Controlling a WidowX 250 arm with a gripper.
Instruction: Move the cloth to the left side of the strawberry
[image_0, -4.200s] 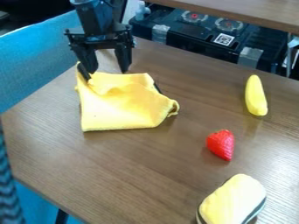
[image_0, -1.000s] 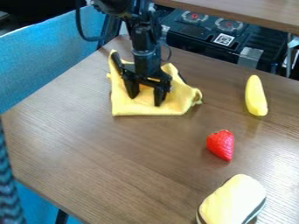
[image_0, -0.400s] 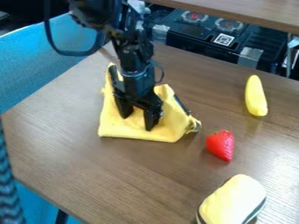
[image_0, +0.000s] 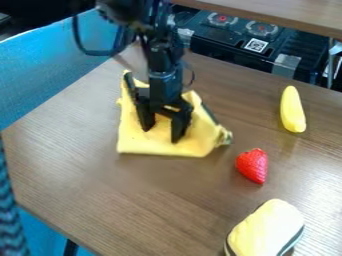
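The one gripper (image_0: 161, 135) has its two fingers parted over one yellow cloth (image_0: 152, 144), left of and slightly behind one red strawberry (image_0: 252, 165), not touching it; farther right, one banana (image_0: 292, 110), and nearer the camera, one rounded yellow-and-dark object (image_0: 266, 229), all on one table (image_0: 133, 200)

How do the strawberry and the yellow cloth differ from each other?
The strawberry is red, while the cloth is yellow. The strawberry is small and rounded, tapering to a tip; the cloth is much larger, loose and folded. The strawberry sits clear of the end effector, whereas the cloth lies beneath it. Both are on the brown table.
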